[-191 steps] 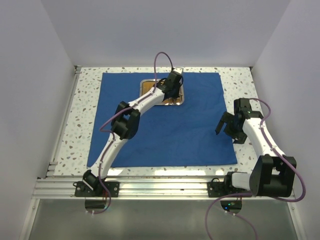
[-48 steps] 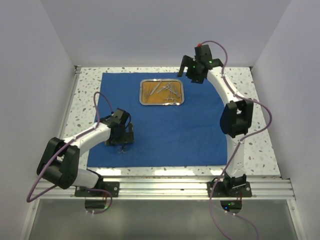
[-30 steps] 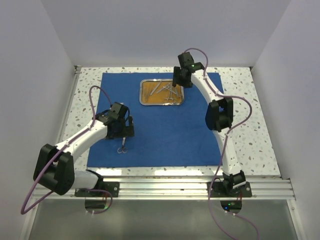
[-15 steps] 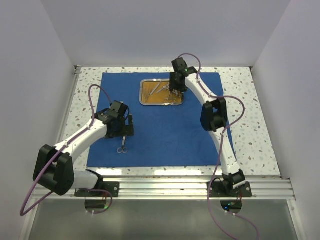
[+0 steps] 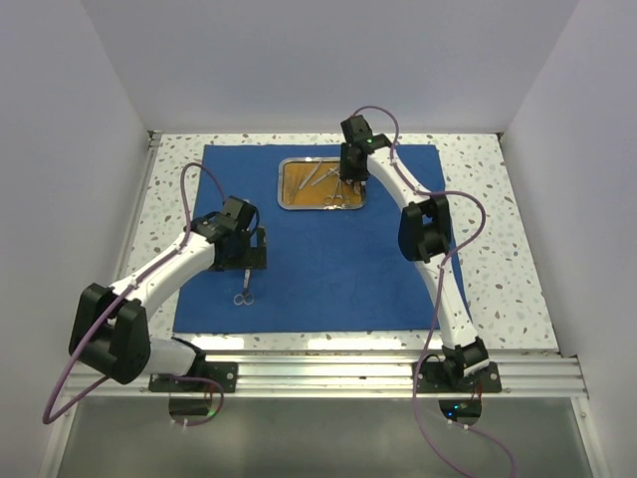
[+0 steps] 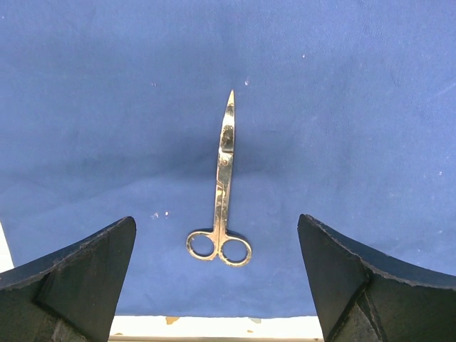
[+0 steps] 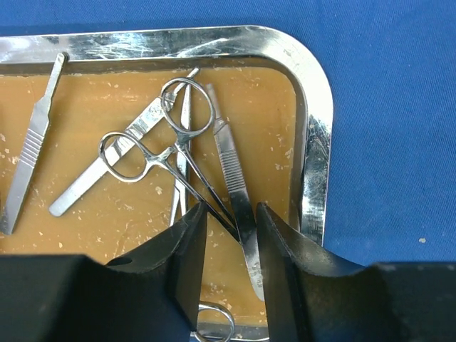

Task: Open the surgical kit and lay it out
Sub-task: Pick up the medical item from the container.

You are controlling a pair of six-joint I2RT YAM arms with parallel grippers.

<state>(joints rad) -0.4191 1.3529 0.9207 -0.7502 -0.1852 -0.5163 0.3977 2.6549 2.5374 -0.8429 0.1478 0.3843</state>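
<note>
The blue cloth wrap [image 5: 328, 269] lies spread flat on the speckled bench [image 5: 488, 239], with the steel tray [image 7: 313, 114] sitting on its far part. One pair of scissors [image 6: 221, 185] lies alone on the cloth near the front left. The left gripper [image 6: 217, 228] hangs over it, jaws wide, touching nothing. The right gripper [image 7: 229, 210] is down in the tray, jaws narrow around the tips of ring-handled forceps [image 7: 173, 152] and the ridged scalpel handle they cross; whether they pinch, I cannot tell. A flat handle [image 7: 34, 142] lies well left of them.
</note>
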